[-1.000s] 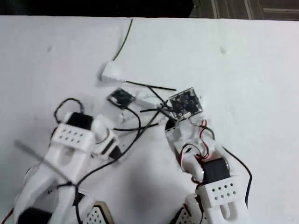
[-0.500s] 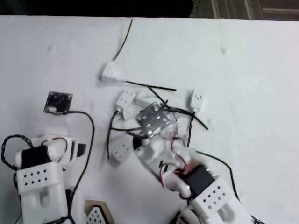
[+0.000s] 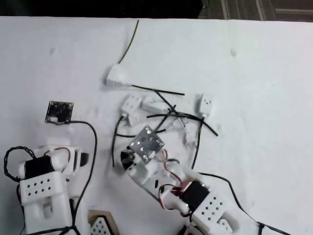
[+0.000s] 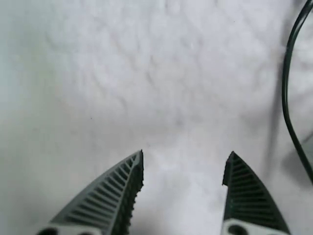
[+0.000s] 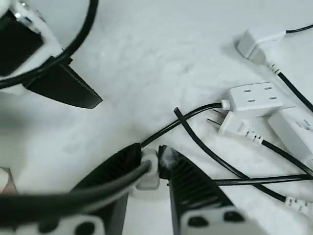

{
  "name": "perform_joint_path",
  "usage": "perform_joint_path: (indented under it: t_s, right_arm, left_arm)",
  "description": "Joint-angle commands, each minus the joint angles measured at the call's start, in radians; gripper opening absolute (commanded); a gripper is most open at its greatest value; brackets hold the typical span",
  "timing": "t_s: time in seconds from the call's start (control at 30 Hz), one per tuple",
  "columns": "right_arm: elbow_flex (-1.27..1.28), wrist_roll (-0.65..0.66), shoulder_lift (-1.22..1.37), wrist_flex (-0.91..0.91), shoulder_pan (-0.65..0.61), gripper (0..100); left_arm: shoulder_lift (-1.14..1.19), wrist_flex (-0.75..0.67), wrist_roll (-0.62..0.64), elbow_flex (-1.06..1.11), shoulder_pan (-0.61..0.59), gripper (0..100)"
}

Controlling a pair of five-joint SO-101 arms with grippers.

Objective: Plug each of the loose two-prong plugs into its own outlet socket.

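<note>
Right hand [image 5: 150,151] has drawn back, clamped on a white connector [image 5: 149,175]; left hand [image 4: 186,155] gapes empty over the table [image 4: 146,73].

Right gripper [image 5: 150,149] covers most of the white piece [image 5: 148,182] it pinches.

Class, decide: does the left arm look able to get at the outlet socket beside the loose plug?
Probably yes: the left gripper is open, and only tabletop lies between it and the outlet socket.

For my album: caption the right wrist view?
Right gripper closed on a white corded piece, outlet socket nearby.
</note>
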Motion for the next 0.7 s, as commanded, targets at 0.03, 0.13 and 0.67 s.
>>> perform_joint_path:
  t_s: [0.03, 0.13, 0.67]
  right_arm:
    - [-0.091, -0.008, 0.177, -0.053, -0.024, 1.6]
    - [-0.144, -0.008, 0.326, -0.081, -0.024, 1.6]
    - [-0.201, -0.006, 0.521, -0.173, -0.022, 1.6]
  left_arm:
    - [-0.018, -0.012, 0.005, -0.005, -0.007, 27]
    - [-0.018, -0.014, 0.003, 0.003, -0.007, 27]
    - [-0.018, -0.014, -0.032, 0.006, -0.007, 27]
